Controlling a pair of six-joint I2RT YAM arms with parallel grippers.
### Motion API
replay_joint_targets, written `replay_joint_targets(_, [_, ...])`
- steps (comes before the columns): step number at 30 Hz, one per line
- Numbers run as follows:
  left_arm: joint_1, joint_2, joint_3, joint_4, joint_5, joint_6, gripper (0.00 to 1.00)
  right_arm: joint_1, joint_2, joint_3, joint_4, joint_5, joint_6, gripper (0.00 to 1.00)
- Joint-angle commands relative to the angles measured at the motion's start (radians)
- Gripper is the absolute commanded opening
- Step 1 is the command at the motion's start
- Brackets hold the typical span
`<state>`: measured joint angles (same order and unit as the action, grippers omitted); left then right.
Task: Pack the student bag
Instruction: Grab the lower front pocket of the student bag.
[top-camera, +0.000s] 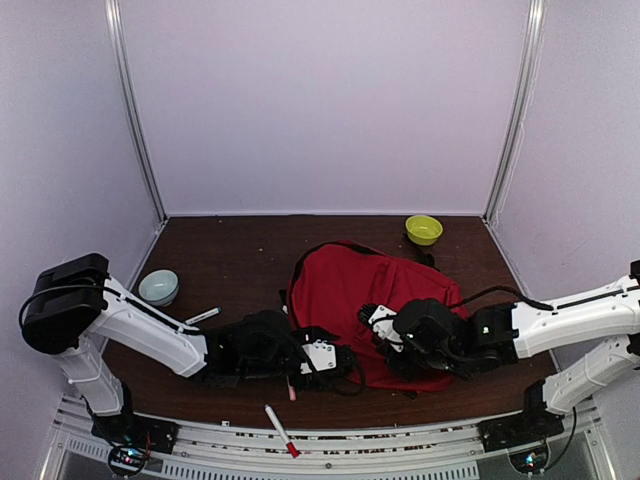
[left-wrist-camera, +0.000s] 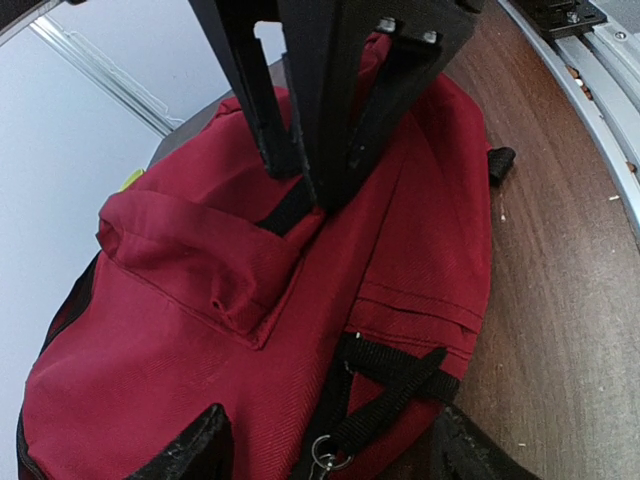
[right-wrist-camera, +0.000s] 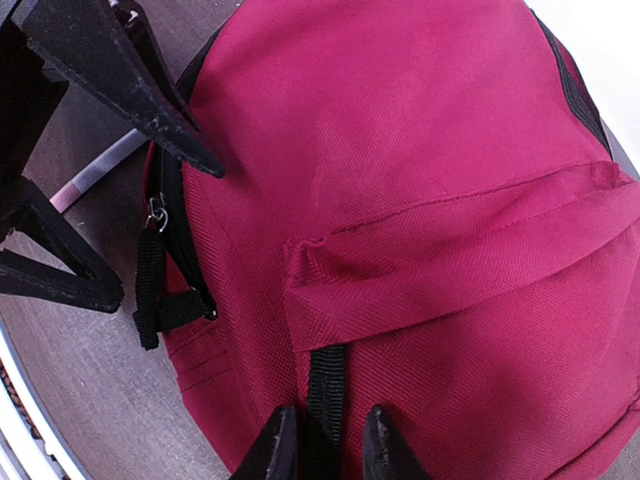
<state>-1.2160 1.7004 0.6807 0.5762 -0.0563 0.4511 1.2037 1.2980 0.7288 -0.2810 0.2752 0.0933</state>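
The student bag (top-camera: 360, 285) is a red backpack lying flat in the middle of the table, with its front pocket flap up. My right gripper (top-camera: 373, 323) rests on the bag's near part. In the right wrist view it (right-wrist-camera: 325, 452) is part open, its fingers either side of the black pull strap (right-wrist-camera: 326, 385) that comes out from under the pocket flap (right-wrist-camera: 450, 270). My left gripper (top-camera: 352, 363) is at the bag's near left edge. In the left wrist view it (left-wrist-camera: 330, 455) is open, its fingers (left-wrist-camera: 190, 450) standing either side of a black side strap (left-wrist-camera: 400, 385) and a metal zipper ring (left-wrist-camera: 322, 458).
A yellow-green bowl (top-camera: 423, 229) sits at the back right and a pale blue bowl (top-camera: 158, 287) at the left. A white marker (top-camera: 203, 316) lies beside the left arm. A red-capped marker (top-camera: 280, 430) lies near the front edge. A pink pen (top-camera: 291, 390) lies under the left gripper.
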Motion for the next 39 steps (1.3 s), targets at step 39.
replay_joint_targets(39, [0.009, -0.032, -0.009, 0.043, -0.001, -0.021, 0.65, -0.086, -0.121, 0.016, -0.052, -0.053, 0.081, 0.0])
